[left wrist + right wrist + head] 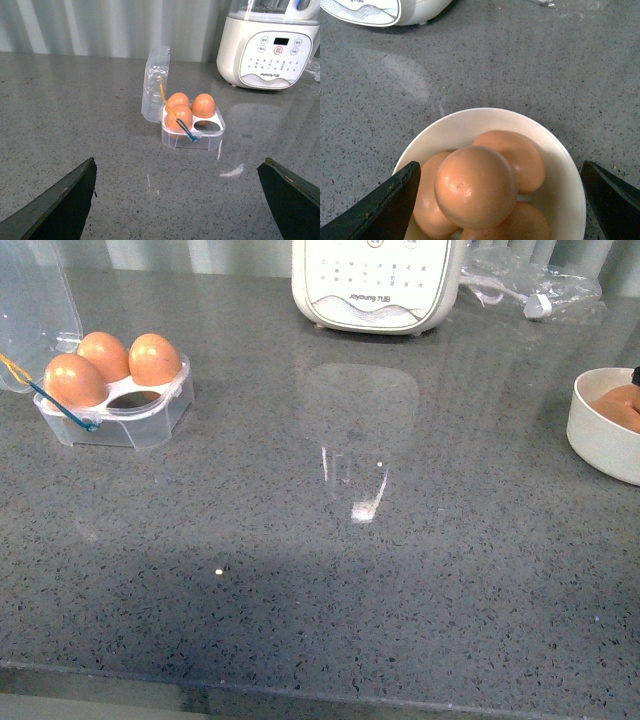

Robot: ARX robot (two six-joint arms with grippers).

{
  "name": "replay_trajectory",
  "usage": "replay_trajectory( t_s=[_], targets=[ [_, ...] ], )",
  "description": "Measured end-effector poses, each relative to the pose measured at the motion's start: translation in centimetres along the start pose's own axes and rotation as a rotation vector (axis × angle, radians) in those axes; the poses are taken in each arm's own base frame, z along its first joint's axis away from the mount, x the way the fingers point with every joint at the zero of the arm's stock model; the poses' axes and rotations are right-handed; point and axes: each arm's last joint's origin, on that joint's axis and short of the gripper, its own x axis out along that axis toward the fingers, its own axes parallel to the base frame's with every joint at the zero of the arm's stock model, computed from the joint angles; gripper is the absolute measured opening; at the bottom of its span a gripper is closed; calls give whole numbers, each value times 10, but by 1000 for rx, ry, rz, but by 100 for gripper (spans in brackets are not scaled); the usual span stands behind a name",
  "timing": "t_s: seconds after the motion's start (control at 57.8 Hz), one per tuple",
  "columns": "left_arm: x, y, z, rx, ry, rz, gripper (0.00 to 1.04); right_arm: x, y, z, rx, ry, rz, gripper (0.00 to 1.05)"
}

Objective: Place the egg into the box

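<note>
Grey speckled stone counter (330, 600). White bowl (485, 112) at the robot's far right and the box (128, 426) at its far left, well apart. The lid (35, 310) of the box stands open. Three brown eggs (104, 356) are seated and one cell (136, 397) is empty (the near one on the bowl's side).

Right gripper (500, 169): jaws spread wide, holding nothing, poised above the bowl with its fingers (395, 200) flanking the heap. Target is the egg (476, 186) lying topmost, resting on its neighbours. At least three more lie under and beside it, but the pile's near side is cut off in the wrist view, so the count is uncertain.

Left gripper (177, 165): also spread wide and empty, facing the box from a little way off, not touching it.

Step in hand, as I judge it: the pick from the bowl. Notes for doing it well:
- Descend straight over the top egg so the fingers straddle its widest part and clear the bowl's rim.
- Close gently, since the shell is smooth and brittle.
- Lift vertically before traversing, so the eggs beneath are not rolled.
- Carry across to the empty cell and lower fully before releasing.
</note>
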Motion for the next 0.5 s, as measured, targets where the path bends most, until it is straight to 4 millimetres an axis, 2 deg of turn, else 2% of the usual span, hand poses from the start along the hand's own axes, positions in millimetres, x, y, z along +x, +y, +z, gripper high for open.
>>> replay_trajectory(
  t_s=[0.087, 0.138, 0.242, 0.398, 0.502],
  targets=[
    [0, 0, 0, 0, 0, 0, 98, 1, 0, -4, 13, 9, 4, 97],
    [0, 0, 0, 0, 0, 0, 98, 1, 0, -4, 16, 9, 4, 93],
    [0, 0, 0, 0, 0, 0, 98, 1, 0, -6, 17, 9, 5, 70],
    [0, 0, 0, 0, 0, 0, 98, -3, 3, -6, 13, 7, 13, 45],
    [0, 0, 0, 0, 0, 0, 98, -10, 7, -1, -2, -4, 14, 40]
  ],
)
